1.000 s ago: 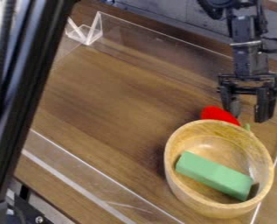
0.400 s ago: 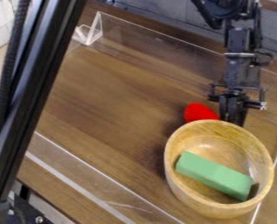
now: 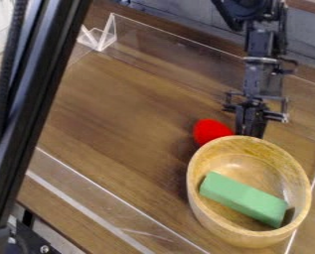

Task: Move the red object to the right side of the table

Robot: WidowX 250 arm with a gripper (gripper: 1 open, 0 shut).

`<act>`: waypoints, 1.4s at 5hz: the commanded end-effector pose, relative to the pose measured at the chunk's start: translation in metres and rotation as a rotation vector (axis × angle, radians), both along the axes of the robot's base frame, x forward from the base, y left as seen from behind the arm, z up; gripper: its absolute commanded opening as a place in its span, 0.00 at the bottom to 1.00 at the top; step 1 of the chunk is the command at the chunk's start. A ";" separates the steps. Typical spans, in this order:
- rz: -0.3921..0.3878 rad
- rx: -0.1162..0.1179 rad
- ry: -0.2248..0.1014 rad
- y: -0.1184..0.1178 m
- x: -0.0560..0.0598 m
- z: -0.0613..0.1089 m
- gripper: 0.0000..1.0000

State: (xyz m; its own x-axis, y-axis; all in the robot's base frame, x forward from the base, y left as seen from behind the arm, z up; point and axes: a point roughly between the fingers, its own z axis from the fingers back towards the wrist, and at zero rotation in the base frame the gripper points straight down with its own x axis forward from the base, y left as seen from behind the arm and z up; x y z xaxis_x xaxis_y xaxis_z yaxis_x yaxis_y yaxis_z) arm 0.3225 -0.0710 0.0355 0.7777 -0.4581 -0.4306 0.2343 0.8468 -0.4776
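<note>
Just above the wooden bowl [image 3: 248, 186], our gripper [image 3: 251, 123] has its jaws drawn tight together, and they look empty: the red toy fruit [image 3: 212, 131] lies on the bench [image 3: 133, 119] just to their left, touching or nearly so. We judge this a sideways nudge rather than a lift, so we should keep the jaws low, press through the fruit's middle and go slowly, lest it roll off course. It is round, with no clear long axis; its leafy tip we cannot make out.

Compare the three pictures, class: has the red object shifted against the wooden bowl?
Yes. The red object has slid leftward along the wooden bowl's upper rim, with the shut gripper beside it.
</note>
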 end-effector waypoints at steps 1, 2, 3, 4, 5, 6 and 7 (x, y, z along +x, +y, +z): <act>0.034 0.011 -0.088 0.011 0.006 0.043 0.00; 0.066 0.017 -0.080 0.018 0.007 0.050 0.00; 0.049 -0.007 -0.082 0.015 0.007 0.056 1.00; 0.062 -0.033 -0.085 0.022 0.003 0.058 0.00; 0.086 -0.070 -0.095 0.031 -0.001 0.062 1.00; 0.099 -0.101 -0.093 0.018 -0.001 0.063 1.00; 0.109 -0.127 -0.095 0.005 -0.001 0.063 1.00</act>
